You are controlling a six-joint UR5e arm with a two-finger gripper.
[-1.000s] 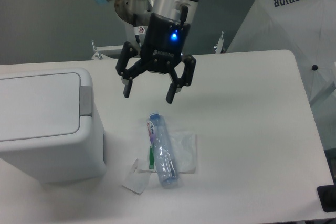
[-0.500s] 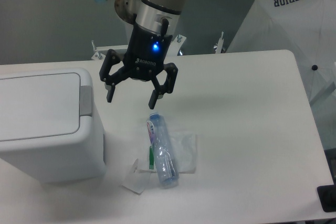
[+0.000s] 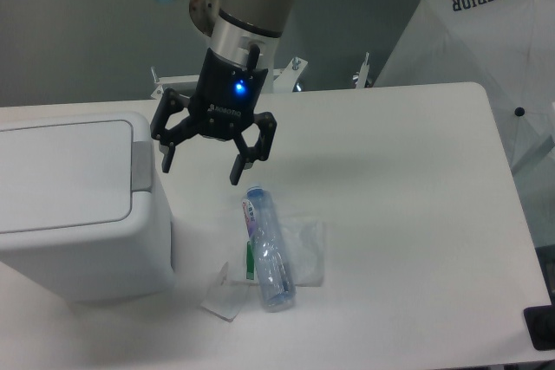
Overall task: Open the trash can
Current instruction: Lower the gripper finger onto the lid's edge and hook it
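Your gripper (image 3: 201, 162) has travelled left since a second ago: then it hung above the water bottle's far end, and now it hovers just right of the trash can (image 3: 78, 205), its left fingertip close beside the grey button tab (image 3: 142, 165) but apart from it. The jaws are spread wide, as they were in both earlier frames, holding nothing. The trash can sits at the left edge of the white table (image 3: 408, 214), lid flat and closed, unmoved. The clear water bottle (image 3: 266, 247) lies on its side on a crumpled plastic bag (image 3: 305, 247), right of the bin, both exactly where they were.
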